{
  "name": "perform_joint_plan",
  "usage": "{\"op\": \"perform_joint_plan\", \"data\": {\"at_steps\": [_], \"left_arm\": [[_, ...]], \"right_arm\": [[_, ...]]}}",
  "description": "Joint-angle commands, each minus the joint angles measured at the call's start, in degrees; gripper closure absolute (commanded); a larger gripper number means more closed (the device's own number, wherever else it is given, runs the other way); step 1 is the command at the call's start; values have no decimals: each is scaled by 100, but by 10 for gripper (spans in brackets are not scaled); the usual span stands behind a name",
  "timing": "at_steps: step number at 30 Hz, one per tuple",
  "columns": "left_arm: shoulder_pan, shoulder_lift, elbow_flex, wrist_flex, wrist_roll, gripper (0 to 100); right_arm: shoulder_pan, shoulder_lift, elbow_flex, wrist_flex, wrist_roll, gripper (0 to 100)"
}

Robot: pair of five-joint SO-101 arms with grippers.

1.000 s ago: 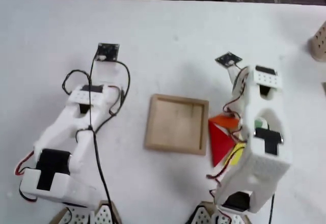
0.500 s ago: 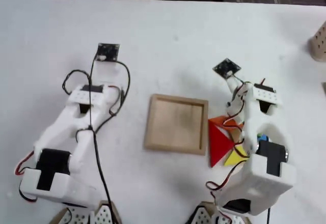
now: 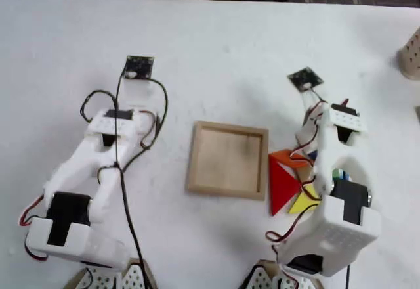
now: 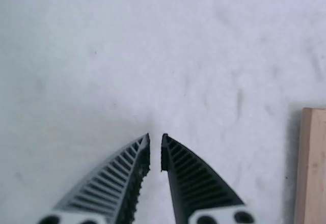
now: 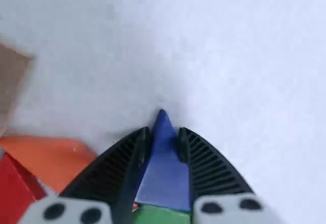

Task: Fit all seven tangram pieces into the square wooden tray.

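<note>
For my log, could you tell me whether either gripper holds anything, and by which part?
The right gripper grips the blue tangram piece by its two edges near its pointed tip; the left gripper holds nothing.

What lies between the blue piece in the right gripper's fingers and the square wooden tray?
The orange piece and the red piece lie on the table between the blue piece in the right gripper and the tray. Carried above them, the blue piece probably has a free path.
</note>
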State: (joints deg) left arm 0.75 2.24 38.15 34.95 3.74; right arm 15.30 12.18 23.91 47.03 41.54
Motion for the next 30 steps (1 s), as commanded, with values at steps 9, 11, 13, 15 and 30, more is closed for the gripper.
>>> {"op": "perform_joint_plan", "data": {"at_steps": [9, 11, 13, 15, 30], "left_arm": [[31, -40, -299, 9, -70, 928], [31, -40, -299, 9, -70, 928], [31, -40, -299, 9, -70, 928], [31, -40, -290, 9, -70, 928], [31, -40, -290, 26, -70, 928]], "right_arm": [[1112, -840, -167, 57, -677, 981], [1156, -831, -167, 66, -422, 981], [1253, -831, -167, 189, -325, 981], [1314, -892, -176, 303, -299, 981], [1481, -892, -1327, 2079, -299, 774]]}}
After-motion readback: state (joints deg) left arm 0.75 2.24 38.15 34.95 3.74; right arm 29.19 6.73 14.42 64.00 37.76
